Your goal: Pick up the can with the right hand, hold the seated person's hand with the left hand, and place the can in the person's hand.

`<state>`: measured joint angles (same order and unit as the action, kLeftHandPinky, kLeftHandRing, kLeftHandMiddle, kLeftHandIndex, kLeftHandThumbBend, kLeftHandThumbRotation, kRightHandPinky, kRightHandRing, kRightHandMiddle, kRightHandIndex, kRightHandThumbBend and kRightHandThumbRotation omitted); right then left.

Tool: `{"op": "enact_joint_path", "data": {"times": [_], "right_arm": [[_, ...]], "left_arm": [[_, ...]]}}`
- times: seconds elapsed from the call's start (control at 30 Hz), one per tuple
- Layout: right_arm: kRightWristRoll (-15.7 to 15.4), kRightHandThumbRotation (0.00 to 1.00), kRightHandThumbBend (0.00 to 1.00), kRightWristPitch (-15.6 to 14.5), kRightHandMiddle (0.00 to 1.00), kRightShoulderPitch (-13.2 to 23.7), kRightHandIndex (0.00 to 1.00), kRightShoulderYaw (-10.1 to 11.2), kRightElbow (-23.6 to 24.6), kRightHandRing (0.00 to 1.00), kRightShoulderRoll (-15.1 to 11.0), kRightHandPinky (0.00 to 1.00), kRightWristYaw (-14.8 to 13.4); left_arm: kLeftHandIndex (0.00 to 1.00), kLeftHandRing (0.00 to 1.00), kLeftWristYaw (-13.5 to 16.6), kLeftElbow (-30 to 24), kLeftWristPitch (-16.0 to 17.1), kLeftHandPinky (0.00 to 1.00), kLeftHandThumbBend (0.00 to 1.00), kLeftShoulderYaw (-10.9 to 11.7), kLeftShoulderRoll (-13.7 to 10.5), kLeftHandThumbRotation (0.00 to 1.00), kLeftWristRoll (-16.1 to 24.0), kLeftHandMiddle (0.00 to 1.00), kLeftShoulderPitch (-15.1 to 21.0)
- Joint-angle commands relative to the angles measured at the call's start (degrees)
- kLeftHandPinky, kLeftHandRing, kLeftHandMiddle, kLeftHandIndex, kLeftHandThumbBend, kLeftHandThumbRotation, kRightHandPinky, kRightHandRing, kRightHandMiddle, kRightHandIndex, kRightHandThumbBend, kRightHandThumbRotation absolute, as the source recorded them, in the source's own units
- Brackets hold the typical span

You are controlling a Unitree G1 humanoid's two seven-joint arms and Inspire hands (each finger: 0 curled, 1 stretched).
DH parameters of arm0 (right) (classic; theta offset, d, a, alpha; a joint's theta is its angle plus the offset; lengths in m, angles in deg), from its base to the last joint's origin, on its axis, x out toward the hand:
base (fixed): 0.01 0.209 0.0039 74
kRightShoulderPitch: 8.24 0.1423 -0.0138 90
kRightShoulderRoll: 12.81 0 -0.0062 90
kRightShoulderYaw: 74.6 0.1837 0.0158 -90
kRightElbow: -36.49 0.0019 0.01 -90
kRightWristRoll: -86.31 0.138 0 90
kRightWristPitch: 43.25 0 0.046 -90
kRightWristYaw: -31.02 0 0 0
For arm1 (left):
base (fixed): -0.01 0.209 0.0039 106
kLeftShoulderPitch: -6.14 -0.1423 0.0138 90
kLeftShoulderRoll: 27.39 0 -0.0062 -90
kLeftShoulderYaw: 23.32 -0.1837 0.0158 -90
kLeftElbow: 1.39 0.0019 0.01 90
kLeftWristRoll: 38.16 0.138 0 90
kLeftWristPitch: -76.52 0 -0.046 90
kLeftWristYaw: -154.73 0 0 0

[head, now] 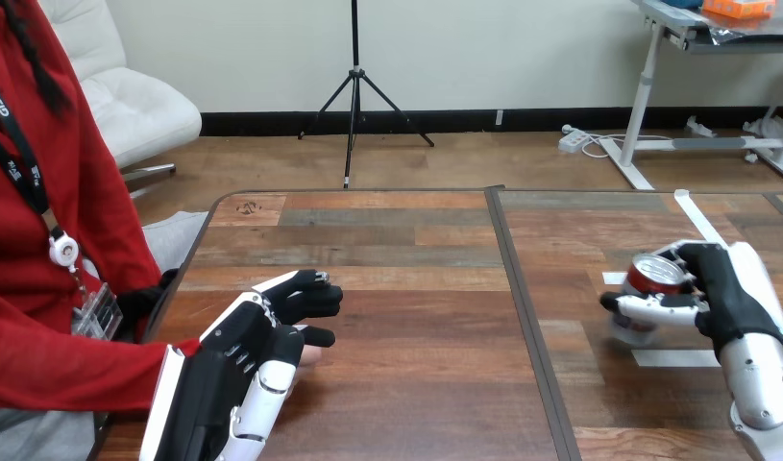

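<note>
Tabletop (416, 250) w/ a seam (522, 317) down the middle. Left of seam: left hand (243, 375) hovers over the person's hand (311, 356), not gripping it. Right of seam: right hand (728, 298) wrapped round the can (656, 274). Prob. light, thin-walled, slick: you squeeze gently, mid-body.

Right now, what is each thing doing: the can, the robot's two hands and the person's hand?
can: gripped by the right hand, not yet in the person's hand.
right hand: fingers and thumb curled round the can.
left hand: hovering over the person's hand, not gripping it.
person's hand: under the left hand, a fingertip peeking out.
</note>
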<state>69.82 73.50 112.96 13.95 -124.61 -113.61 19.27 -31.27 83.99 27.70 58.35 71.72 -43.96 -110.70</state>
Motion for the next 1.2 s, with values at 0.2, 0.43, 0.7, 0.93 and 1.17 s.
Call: {"op": "enact_joint_path", "data": {"times": [0.2,0.43,0.7,0.93,1.17], "right_arm": [[-1.21,0.00,0.74,4.39,0.40,4.35,0.47,-1.46,5.72,0.33,-1.85,0.28,1.19],[-0.99,0.00,0.75,5.49,0.39,3.96,0.46,-1.06,8.40,0.32,-2.21,0.27,3.32],[-0.43,0.00,0.74,5.12,0.42,3.38,0.46,-0.43,11.74,0.36,-2.41,0.32,5.29],[-0.46,0.00,0.75,4.22,0.43,2.41,0.46,-0.20,16.02,0.38,-2.76,0.34,6.35],[0.04,0.00,0.75,3.88,0.43,1.18,0.46,0.25,20.17,0.36,-3.08,0.33,8.04]], "left_arm": [[0.70,0.72,0.06,-0.95,0.86,0.59,0.48,0.97,1.67,0.76,-0.21,0.70,2.70],[0.70,0.71,0.32,-1.36,0.27,0.58,0.48,1.88,1.36,0.75,-0.29,0.70,3.06],[0.69,0.69,0.77,-1.51,0.20,0.57,0.45,3.64,0.90,0.72,-0.16,0.69,4.13],[0.68,0.69,0.99,-1.96,-0.20,0.55,0.46,6.10,-0.19,0.71,1.17,0.69,5.51],[0.67,0.69,2.68,-3.43,-1.97,0.55,0.54,9.18,-1.07,0.67,5.29,0.68,6.12]]}}
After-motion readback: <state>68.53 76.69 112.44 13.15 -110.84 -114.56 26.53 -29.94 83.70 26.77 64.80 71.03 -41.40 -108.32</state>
